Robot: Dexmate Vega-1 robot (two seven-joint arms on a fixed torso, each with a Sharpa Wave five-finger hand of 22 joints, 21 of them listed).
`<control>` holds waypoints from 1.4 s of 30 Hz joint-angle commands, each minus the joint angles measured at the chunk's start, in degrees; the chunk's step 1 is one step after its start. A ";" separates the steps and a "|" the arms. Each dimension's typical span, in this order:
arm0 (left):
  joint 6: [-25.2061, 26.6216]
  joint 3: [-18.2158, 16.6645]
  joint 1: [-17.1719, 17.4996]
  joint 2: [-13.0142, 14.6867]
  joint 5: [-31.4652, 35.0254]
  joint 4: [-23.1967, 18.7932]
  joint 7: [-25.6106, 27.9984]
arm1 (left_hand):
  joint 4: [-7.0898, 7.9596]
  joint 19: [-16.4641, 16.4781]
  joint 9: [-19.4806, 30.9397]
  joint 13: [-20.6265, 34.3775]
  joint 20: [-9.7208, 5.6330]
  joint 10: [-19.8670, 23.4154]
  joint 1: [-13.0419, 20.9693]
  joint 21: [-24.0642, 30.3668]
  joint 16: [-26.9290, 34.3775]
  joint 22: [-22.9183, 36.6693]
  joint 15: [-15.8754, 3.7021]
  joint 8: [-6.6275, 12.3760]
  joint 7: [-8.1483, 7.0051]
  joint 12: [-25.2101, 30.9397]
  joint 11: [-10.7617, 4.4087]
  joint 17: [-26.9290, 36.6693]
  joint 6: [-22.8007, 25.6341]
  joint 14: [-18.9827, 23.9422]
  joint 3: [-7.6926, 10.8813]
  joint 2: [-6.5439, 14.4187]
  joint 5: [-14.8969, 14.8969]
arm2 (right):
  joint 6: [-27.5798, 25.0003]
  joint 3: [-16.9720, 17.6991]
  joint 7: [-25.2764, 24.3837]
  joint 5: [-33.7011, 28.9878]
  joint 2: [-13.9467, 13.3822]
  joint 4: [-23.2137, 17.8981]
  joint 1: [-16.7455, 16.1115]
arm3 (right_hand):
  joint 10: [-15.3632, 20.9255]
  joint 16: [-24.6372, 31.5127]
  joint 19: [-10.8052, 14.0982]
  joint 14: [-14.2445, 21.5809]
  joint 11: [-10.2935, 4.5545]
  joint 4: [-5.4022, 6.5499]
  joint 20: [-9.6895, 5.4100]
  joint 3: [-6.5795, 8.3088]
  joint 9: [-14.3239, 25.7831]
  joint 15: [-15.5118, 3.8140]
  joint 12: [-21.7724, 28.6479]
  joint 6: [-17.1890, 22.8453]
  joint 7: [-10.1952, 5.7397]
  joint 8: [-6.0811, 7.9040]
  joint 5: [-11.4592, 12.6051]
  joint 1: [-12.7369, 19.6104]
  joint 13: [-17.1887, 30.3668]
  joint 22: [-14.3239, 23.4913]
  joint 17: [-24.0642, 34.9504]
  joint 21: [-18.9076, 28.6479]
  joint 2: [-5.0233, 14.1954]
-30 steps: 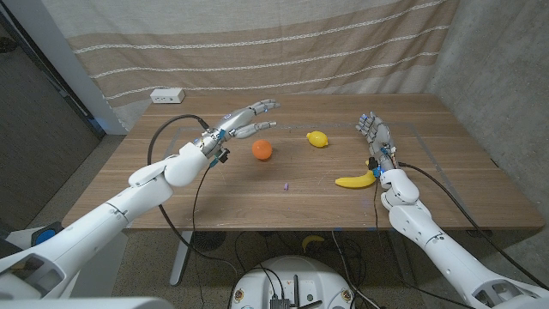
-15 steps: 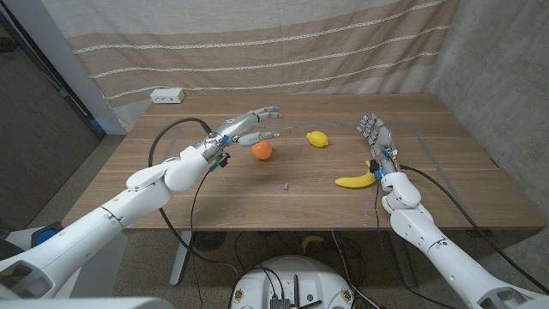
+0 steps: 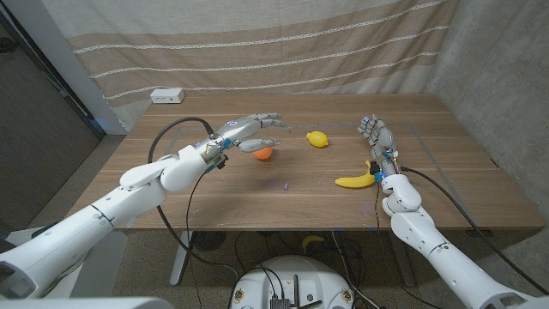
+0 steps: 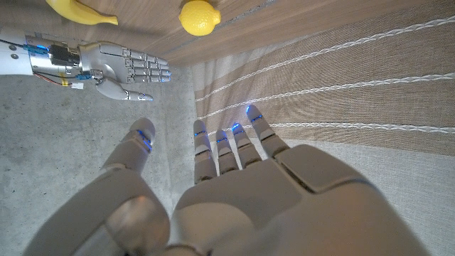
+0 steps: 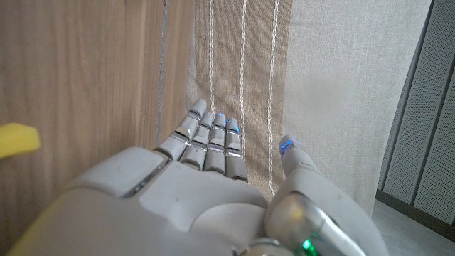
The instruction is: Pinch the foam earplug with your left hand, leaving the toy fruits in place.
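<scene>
Two hands were noted, both empty with fingers spread: left hand above the toy orange, right hand beside the banana. We found the earplug untouched on the table, near the lemon.

wooden table; striped curtain behind (beige); grey wall

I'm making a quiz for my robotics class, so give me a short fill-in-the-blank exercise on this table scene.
1. The left robot hand hovers open above the toy ____.
2. The tiny foam earplug lies on the table, held by ____ hand.
3. The right robot hand waits beside the toy ____.
4. The yellow fruit between both hands is a ____.

Missing words: orange; neither; banana; lemon
</scene>
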 commanded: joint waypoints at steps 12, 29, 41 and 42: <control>-2.19 0.71 -3.27 5.71 7.15 -4.54 -9.55 | -0.12 0.71 0.11 0.34 -0.02 0.09 3.85 -0.81 -0.16 0.26 0.25 0.34 -0.29 -0.51 0.37 0.17 2.16 -0.01 1.18 0.25 0.52 | 0.57 -0.07 -1.61 -0.93 0.40 -1.60 -1.68 | 0.68 0.66 0.45 0.43 -0.23 -0.48 0.21 -0.08 0.28 -0.06 0.28 0.74 0.20 0.22 0.33 -0.43 0.30 0.34 0.12 -0.50 0.39; -5.49 1.49 -6.05 7.85 14.95 -6.51 -12.67 | -0.31 0.91 0.14 0.32 -0.78 0.37 9.40 -1.99 -0.33 0.25 -0.36 1.00 -1.90 -0.73 -1.09 0.14 6.12 -0.41 1.68 -0.37 0.47 | 0.57 -0.31 -2.45 -1.55 0.75 -2.06 -1.98 | 0.78 0.75 0.70 0.52 -0.11 -0.59 0.25 -0.11 0.32 -0.11 0.33 0.99 0.20 0.21 0.34 -0.62 0.46 0.36 0.14 -0.89 0.44; -6.42 2.46 -7.66 7.69 20.52 -7.43 -14.34 | -0.31 2.20 0.10 0.28 -2.13 0.93 14.54 -3.18 -0.71 0.14 -2.04 1.72 -3.47 -0.98 -2.82 0.14 10.18 -1.63 0.48 -5.49 -0.06 | 0.61 -0.44 -2.26 -1.42 1.00 -1.55 -1.75 | 1.07 0.82 0.96 0.64 0.01 -0.65 0.27 -0.12 0.34 -0.01 0.45 1.20 0.19 0.22 0.33 -0.77 0.58 0.37 0.15 -1.15 0.49; -6.55 2.55 -7.74 7.66 20.66 -7.44 -14.47 | -0.28 2.34 0.11 0.28 -2.28 0.77 15.16 -3.33 -0.80 0.14 -2.18 1.75 -3.94 -1.08 -2.88 0.14 10.51 -2.03 0.34 -6.05 -0.08 | 0.66 -0.42 -2.19 -1.32 1.04 -1.52 -1.74 | 1.04 0.82 0.96 0.64 -0.03 -0.65 0.27 -0.13 0.34 -0.01 0.44 1.21 0.19 0.21 0.33 -0.77 0.58 0.37 0.15 -1.17 0.49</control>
